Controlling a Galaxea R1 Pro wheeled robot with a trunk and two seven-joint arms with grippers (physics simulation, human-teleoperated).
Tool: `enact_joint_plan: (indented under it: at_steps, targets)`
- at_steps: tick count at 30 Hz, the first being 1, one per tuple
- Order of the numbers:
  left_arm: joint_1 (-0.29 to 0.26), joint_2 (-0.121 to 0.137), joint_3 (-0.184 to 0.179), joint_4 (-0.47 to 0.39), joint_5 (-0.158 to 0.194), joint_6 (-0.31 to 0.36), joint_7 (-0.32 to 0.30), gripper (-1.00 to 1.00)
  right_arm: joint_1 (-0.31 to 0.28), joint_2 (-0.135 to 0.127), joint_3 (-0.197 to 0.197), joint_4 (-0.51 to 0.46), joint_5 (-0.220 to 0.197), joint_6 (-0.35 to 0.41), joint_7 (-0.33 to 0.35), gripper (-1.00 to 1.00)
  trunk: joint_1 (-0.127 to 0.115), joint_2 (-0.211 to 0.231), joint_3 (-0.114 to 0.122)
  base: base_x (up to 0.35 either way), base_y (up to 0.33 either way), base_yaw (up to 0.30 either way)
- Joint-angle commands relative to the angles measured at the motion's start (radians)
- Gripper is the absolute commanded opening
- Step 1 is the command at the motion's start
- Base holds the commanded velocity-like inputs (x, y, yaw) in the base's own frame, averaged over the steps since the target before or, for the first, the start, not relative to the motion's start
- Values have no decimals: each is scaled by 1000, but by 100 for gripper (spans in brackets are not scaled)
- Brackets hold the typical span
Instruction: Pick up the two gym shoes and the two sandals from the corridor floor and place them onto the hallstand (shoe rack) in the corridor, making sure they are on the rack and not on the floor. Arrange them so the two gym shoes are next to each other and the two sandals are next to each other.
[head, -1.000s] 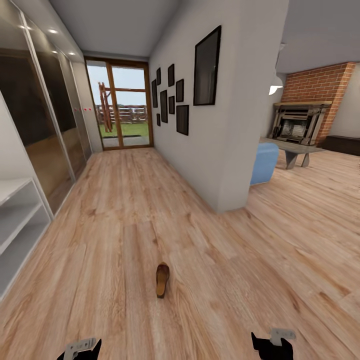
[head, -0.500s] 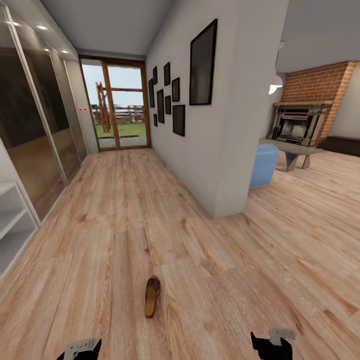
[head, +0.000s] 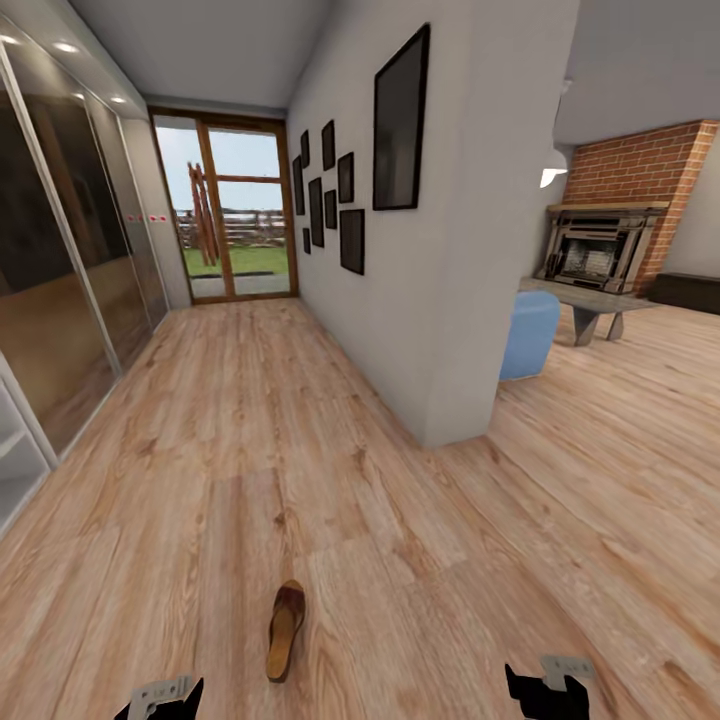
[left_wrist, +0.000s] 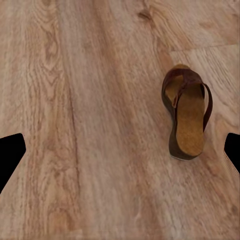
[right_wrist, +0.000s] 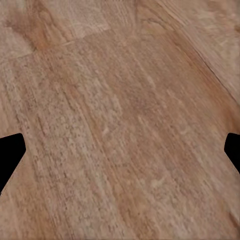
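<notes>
Sandal (head: 285, 630) number one lies flat on the corridor floor (head: 250, 430), close in front of the robot and a little to its left side. It is brown with a tan inside and a dark strap. Its long way runs almost straight away from the robot, down the hall, leaning just a bit. In the head view the strap end looks to be the far end.

The left pincer (head: 160, 697) is the nearer one. The sandal sits between the two pincers but much closer to the left one, just ahead of it and toward the middle. The left wrist view looks down at the sandal (left_wrist: 187, 117) too, off to one side between the two dark fingertips (left_wrist: 11, 152). Those tips stand wide apart with nothing between them, so the left pincer is released and empty.

The right pincer (head: 545, 690) is well apart from the sandal. Its own camera looks down at bare wood, its tips spread wide, so it is released and empty too.

I think the left arm should go for this sandal, and squeeze across its narrow sides.

The hallstand (head: 12, 470) peeks in at the far left edge.
</notes>
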Motion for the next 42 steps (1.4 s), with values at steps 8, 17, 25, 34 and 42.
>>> enact_joint_plan:
  at_steps: [8, 17, 25, 34, 42]
  targets:
    - [-1, -1, 3, -4, 9, 0, -10, 100, -1, 6, -9, -5, 9, -2, 3, 100, 0, 0, -1, 101, -12, 0]
    - [-8, -32, 1, -14, 7, 10, 13, 100, -1, 13, -7, -86, 8, 0, 8, 100, 0, 0, -1, 18, -2, 0]
    - [-40, -100, -16, -19, -17, 18, 106, 100, -1, 15, -6, -313, 5, 27, 27, 100, 0, 0, -1, 3, 0, 0]
    - [-185, -134, -35, -13, -149, 150, 269, 100, -1, 16, -6, -526, 2, 191, 121, 100, 0, 0, -1, 0, 0, 0]
    - [-266, -148, -38, -18, -197, 286, 311, 100, -1, 15, -6, -658, 2, 302, 195, 100, 0, 0, -1, 0, 0, 0]
